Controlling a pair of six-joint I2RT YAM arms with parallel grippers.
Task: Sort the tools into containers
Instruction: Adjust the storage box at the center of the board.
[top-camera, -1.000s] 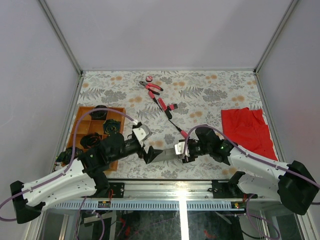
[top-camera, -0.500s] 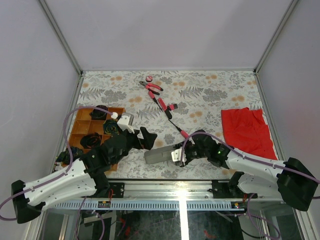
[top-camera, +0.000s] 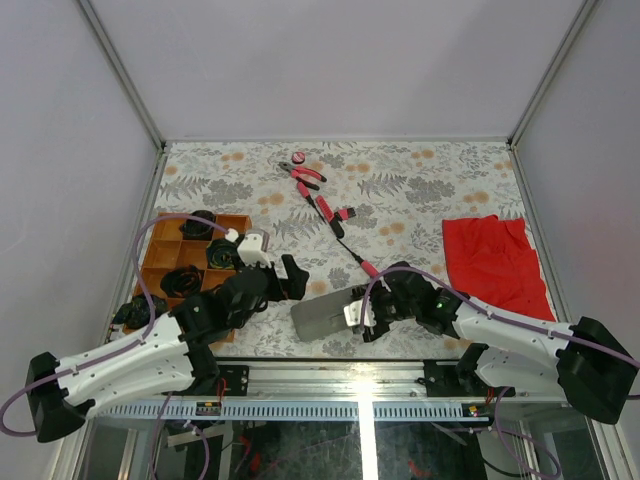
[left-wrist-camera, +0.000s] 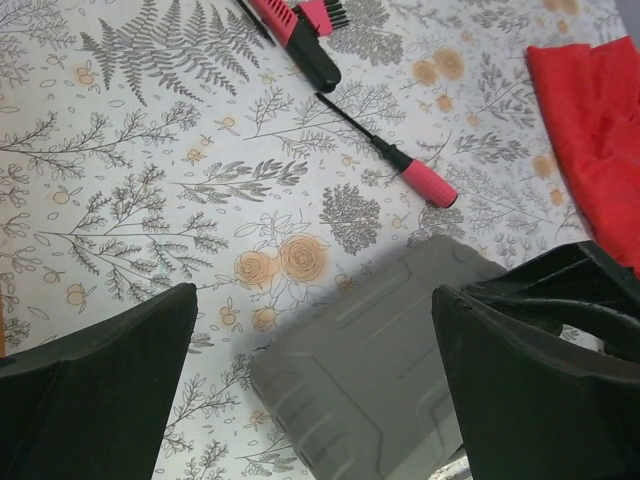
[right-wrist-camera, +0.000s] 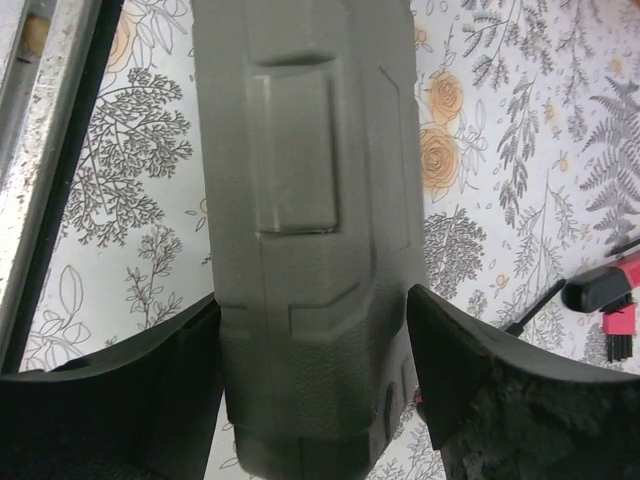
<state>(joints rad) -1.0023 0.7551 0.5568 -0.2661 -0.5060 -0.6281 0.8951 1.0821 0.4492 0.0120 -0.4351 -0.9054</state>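
The right gripper (top-camera: 364, 318) straddles one end of the closed grey case (top-camera: 322, 316), a finger on each side, but I cannot tell whether it squeezes. The left gripper (left-wrist-camera: 315, 370) hangs spread wide and empty near the other end. The case is tilted over the floral table (top-camera: 430, 190), right of the wooden tray (top-camera: 160, 262).

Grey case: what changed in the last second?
The left gripper pulled back from the grey case toward the wooden tray. The case has turned and is tilted over the table. The right gripper still straddles its right end; grip unclear. Pliers, screwdriver and red cloth unmoved.
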